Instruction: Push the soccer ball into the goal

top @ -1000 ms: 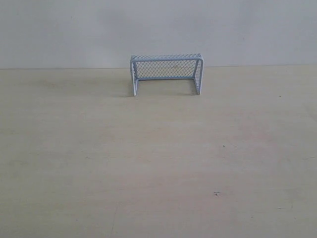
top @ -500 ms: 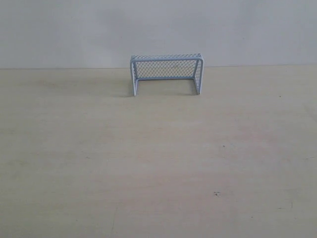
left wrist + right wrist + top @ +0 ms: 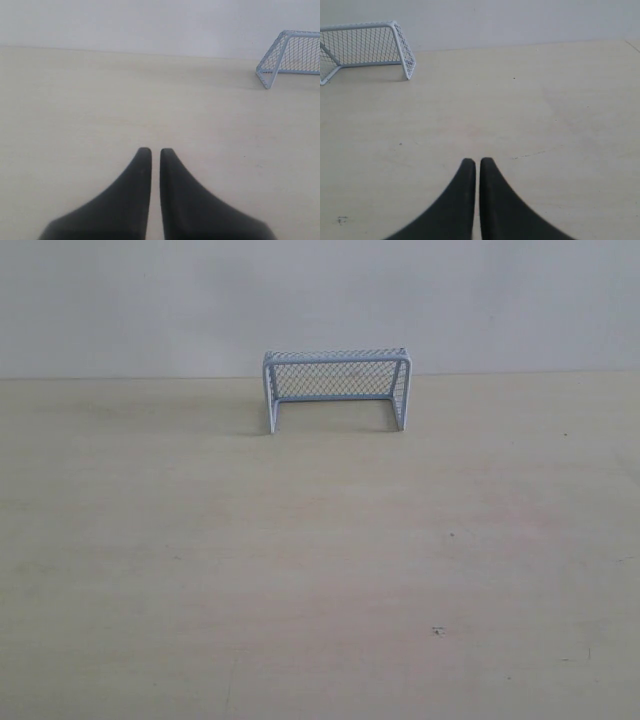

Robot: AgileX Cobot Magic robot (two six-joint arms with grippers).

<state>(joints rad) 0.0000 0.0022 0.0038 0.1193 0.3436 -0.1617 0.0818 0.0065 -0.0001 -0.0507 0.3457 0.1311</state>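
Two empty grippers, the left gripper (image 3: 155, 151) and right gripper (image 3: 477, 161), narrowed almost to touching, likely for pushing, sit well short of the goal (image 3: 336, 378); soccer ball not in view.

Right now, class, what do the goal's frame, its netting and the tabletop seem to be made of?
The goal frame: smooth pale blue-white tube, likely painted metal or plastic. The netting: fine diamond mesh, wire or cord, unclear. The tabletop: matte pale surface with faint grain streaks, probably wood or laminate.

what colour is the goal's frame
The goal frame is pale blue-white, clearest in the exterior view.
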